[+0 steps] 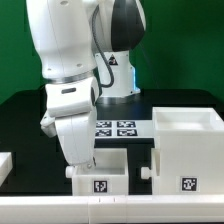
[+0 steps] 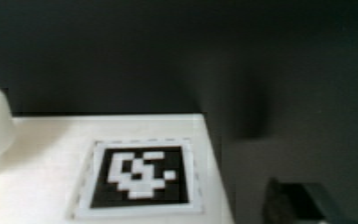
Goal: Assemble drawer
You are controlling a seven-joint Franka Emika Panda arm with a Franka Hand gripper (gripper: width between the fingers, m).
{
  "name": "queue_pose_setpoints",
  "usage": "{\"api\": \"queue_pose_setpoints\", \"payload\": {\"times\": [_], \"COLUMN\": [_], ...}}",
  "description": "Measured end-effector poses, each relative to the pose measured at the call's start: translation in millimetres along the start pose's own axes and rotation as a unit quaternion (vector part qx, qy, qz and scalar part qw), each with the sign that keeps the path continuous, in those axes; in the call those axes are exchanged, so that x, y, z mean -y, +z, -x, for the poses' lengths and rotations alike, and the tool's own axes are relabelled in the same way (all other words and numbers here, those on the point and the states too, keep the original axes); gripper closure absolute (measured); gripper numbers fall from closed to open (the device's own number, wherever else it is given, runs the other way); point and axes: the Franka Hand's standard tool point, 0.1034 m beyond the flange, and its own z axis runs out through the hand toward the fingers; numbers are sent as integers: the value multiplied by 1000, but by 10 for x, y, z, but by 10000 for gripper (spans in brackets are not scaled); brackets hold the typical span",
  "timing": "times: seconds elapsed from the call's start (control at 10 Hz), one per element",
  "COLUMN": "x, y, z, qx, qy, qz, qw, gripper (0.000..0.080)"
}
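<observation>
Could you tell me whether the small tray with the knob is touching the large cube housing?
Apart: the exterior view shows a dark gap between the tray and the housing's knob.

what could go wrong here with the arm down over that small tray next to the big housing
1. The gripper sits low over the small tray, and the exterior view hides its fingers, so the grasp can't be checked; a shallow hold on a wall could let the tray slip or tilt.
2. The tray stands close beside the housing, so lifting or turning it may knock it against the housing.
3. In the wrist view the tag is clear, but alignment may be off.
</observation>
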Motion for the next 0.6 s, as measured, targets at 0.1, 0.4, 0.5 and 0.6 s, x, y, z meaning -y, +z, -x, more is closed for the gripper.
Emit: {"api": "queue_pose_setpoints", "payload": {"times": [0.1,0.4,0.5,0.6], "x": [0,-8,-8,-8], "y": [0,-6,-6,-23], "z": [0,-2,-2,-24], "qx": [0,0,0,0], "qy": [0,0,0,0], "qz": [0,1,1,2], "qw": [1000,1000,1000,1000], "gripper": [573,761,761,761]}}
